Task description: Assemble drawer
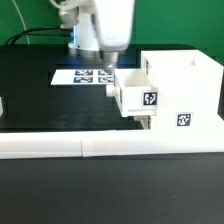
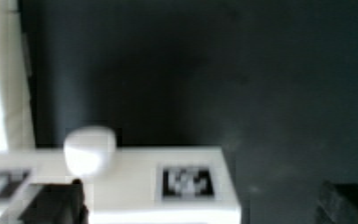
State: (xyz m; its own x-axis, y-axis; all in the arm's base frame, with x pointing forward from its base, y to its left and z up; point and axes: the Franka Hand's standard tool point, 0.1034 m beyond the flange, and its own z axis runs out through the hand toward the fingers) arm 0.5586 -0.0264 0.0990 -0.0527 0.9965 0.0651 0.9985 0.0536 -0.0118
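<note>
Exterior view | my gripper point(image 1: 108, 62) hovers above 1 tray point(image 1: 133, 93), open and empty | tray sits half-inserted in housing point(image 1: 185, 95) near table's front edge, against white bar point(image 1: 110, 146), likely bracing pushes

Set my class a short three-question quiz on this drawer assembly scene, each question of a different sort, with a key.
1. True or false: the tray is pushed fully into the housing.
2. Where is the marker board? A) on top of the housing; B) flat on the table, to the exterior view's left of the housing; C) held in the jaws.
3. Fill in: in the wrist view, the tray's front carries a rounded white ____.

Key: 1 false, it sticks out of the housing; 2 B; 3 knob.
</note>
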